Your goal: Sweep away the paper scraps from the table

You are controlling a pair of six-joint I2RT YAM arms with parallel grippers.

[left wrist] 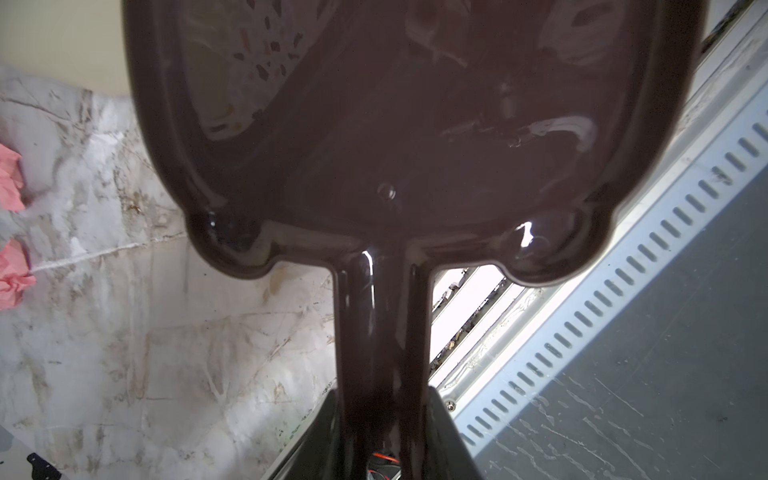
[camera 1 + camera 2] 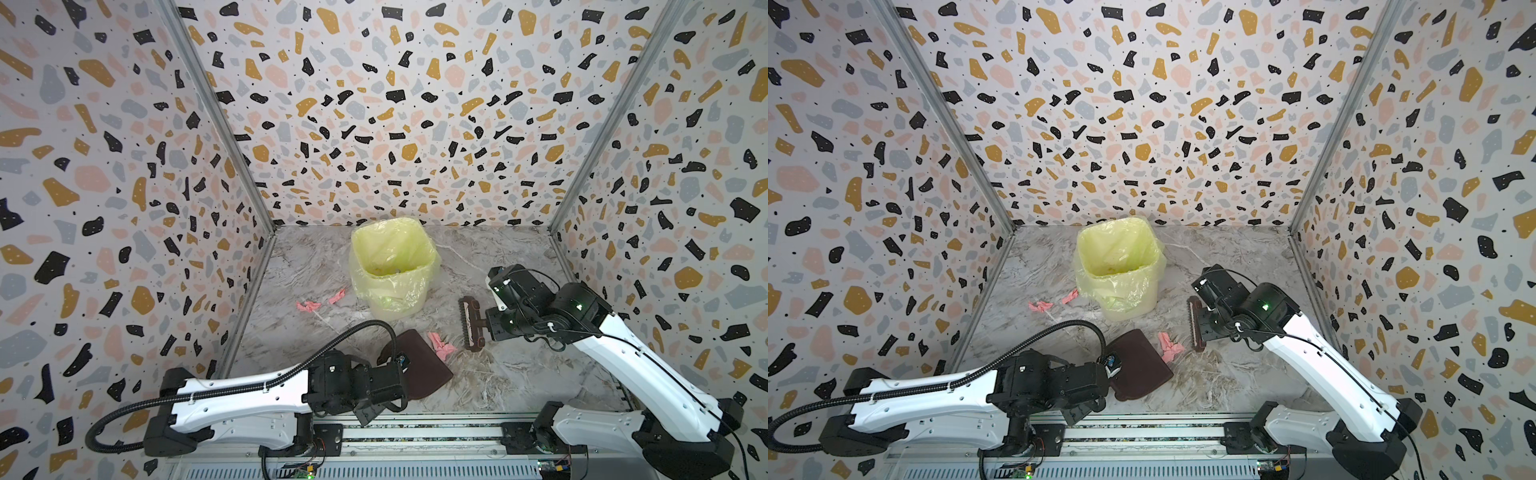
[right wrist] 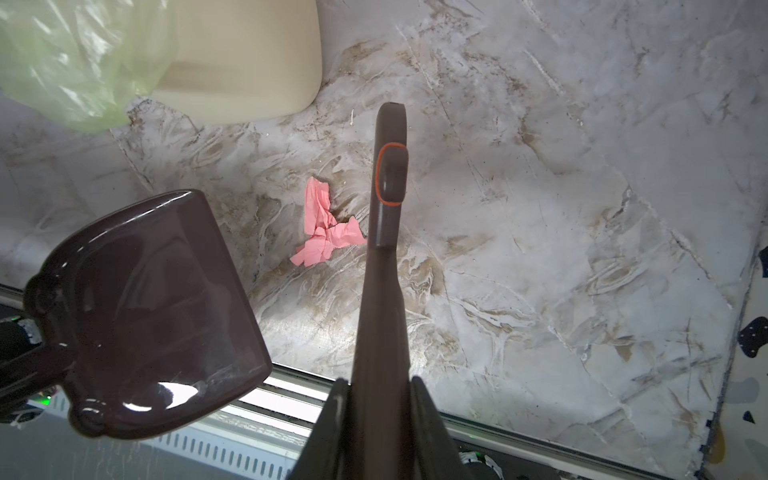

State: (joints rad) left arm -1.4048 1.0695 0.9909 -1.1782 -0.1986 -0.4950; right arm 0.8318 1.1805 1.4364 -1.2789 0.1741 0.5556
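1. Our pink paper scraps (image 2: pixel 441 345) lie on the table (image 2: pixel 519 374), between dustpan (image 2: pixel 419 365) and brush (image 2: pixel 469 328); others lie near the bin (image 2: pixel 399 309).
2. We judge them featherlight and soft: push them low with the bristles, don't pinch.
3. Our right gripper (image 3: pixel 380 424) clamps the brush handle, the left gripper (image 1: pixel 380 436) the dustpan's.

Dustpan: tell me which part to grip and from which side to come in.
Grip the dustpan by its handle, coming from the rear end, opposite the flat lip that faces the pink scraps. The handle is a narrow straight bar that jaws can span; the rest is too broad and shallow. The left gripper is shut on it exactly so.
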